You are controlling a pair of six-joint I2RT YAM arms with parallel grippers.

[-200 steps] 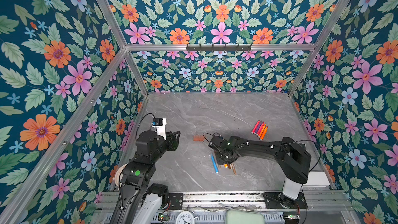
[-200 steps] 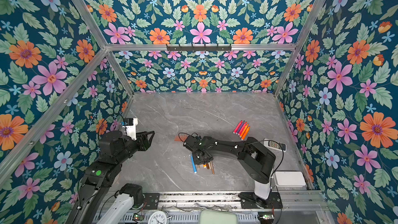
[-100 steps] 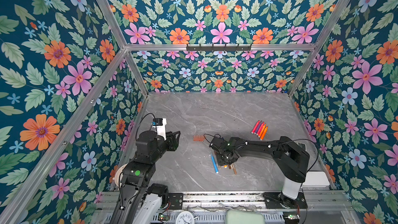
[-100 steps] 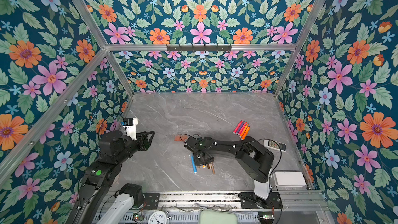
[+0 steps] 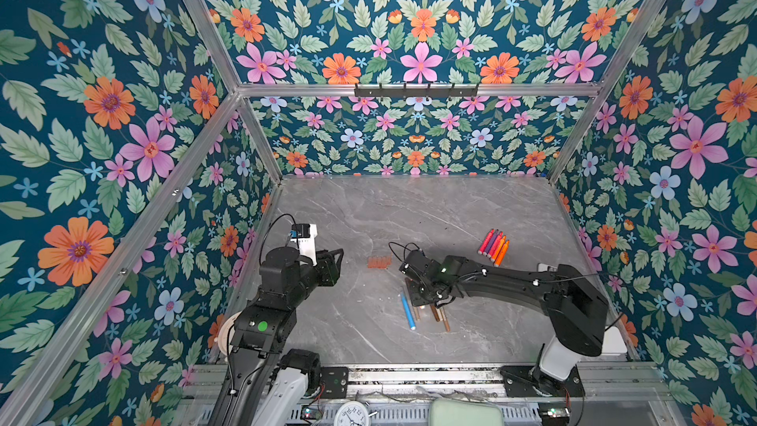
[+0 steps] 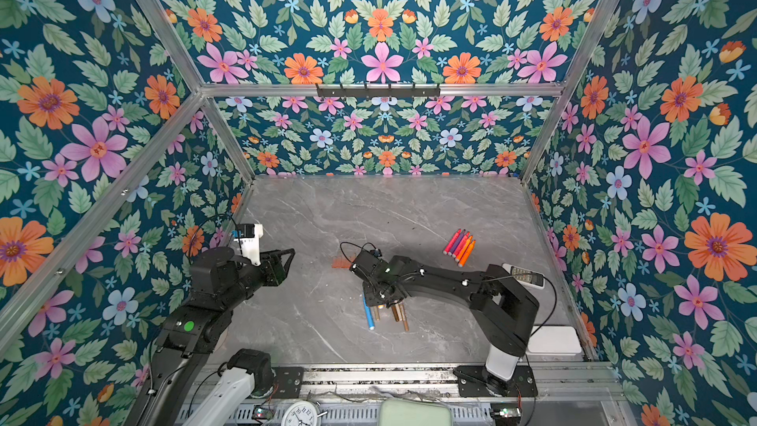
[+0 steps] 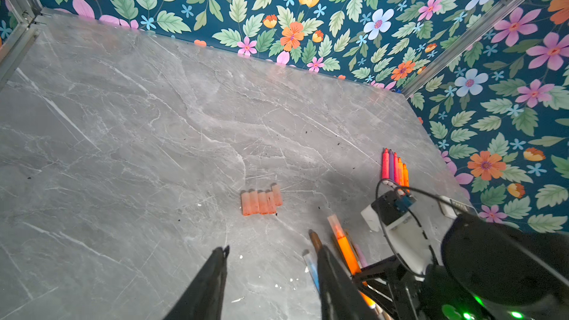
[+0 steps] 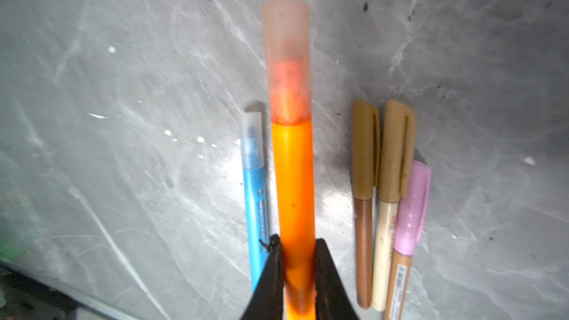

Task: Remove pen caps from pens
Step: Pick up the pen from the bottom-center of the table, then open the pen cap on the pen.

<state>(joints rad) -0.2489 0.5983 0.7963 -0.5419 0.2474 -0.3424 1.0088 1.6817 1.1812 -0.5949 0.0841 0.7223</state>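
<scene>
Since a second ago, right gripper (image 8: 295, 260) jaws narrowed, now clenched on orange pen (image 8: 294, 180), cap (image 8: 286, 56) on. left gripper (image 7: 273, 249) unchanged, spread, empty. blue pen (image 8: 255, 180) crowds one jaw; gold-capped pens (image 8: 381, 149) near. loose caps (image 7: 261, 201) lie apart.

Left arm (image 5: 282, 282) and right arm (image 5: 506, 286) are matte black, with white base links and looping black cables.

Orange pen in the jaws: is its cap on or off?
On: the translucent cap covers the tip of the orange pen, seated against its barrel.
</scene>
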